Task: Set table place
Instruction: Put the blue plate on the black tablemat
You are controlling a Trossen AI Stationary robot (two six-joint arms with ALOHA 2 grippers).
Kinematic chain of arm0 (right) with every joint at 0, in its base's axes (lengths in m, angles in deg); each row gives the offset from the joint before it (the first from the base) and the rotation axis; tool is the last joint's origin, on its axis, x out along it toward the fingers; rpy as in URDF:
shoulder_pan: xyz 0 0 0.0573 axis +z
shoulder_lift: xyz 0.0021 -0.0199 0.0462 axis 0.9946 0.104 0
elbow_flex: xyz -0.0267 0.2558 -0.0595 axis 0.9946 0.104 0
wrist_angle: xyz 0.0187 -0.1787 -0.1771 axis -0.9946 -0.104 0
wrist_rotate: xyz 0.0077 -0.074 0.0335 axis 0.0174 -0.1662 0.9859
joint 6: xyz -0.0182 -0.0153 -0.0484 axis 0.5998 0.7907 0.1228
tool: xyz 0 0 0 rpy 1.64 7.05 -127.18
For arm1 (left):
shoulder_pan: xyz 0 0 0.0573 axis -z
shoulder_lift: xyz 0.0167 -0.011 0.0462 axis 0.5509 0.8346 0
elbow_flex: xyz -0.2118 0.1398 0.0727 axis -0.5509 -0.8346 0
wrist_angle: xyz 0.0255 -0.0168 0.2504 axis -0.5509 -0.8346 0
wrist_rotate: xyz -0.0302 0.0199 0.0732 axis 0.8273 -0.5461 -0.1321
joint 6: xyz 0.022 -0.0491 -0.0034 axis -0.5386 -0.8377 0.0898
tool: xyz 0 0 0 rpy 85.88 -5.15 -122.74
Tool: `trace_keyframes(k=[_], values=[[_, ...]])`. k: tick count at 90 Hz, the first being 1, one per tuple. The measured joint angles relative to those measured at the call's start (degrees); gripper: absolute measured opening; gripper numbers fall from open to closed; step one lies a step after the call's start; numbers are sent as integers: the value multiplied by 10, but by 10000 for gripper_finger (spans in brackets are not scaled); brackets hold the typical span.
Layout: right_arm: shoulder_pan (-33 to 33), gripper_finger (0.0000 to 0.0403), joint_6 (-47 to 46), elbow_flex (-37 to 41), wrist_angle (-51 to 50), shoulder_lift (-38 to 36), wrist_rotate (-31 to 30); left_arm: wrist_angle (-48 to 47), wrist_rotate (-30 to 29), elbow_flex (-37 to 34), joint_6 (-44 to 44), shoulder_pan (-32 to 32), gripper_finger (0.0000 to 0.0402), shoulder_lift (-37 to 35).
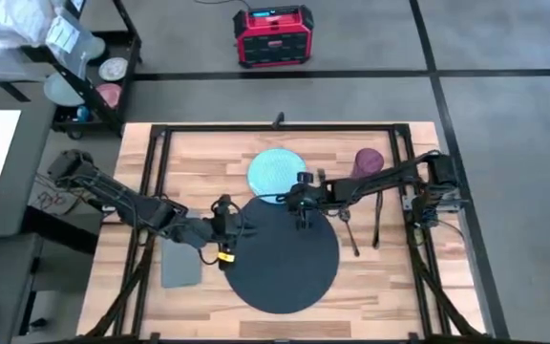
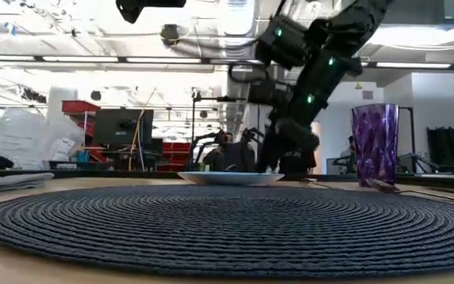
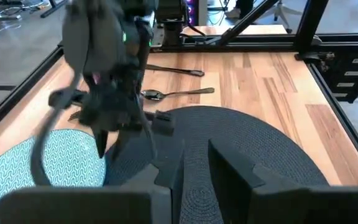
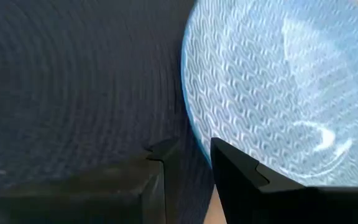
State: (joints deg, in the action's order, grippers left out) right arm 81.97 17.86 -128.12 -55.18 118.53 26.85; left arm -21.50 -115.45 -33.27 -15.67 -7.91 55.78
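Note:
The dark grey round mat lies in the middle of the table. The teal plate sits at the mat's far edge, level in the low view. My right gripper stands at the plate's near rim, closed down to a narrow gap. My left gripper hovers over the mat's left edge, fingers slightly apart, with only mat showing between them. The grey napkin lies left of the mat. The purple cup stands upright to the right of the plate. My right gripper has the plate's near rim between its fingers. One finger lies over the plate's inside and the other outside it, over the mat. The fingers come slanting down from the table's right. The plate sits level, its rim over the mat's edge.
A spoon and another utensil lie right of the mat, and a knife lies farther right. Black frame tubes run round the tabletop. A red box sits on the floor beyond the far edge.

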Motion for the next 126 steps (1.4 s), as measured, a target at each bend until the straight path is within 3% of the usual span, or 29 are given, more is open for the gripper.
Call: trace_keyframes(k=[21,59,77,126], values=[[21,75,40,0,32,27,-102,1,0,0,6,0,59,0],[16,43,41,-2,68,62,-141,1,-2,0,4,0,59,0],[18,5,43,0,62,61,-208,1,-2,0,4,0,59,0],[45,0,7,-28,43,57,-207,1,-2,0,5,0,58,0]])
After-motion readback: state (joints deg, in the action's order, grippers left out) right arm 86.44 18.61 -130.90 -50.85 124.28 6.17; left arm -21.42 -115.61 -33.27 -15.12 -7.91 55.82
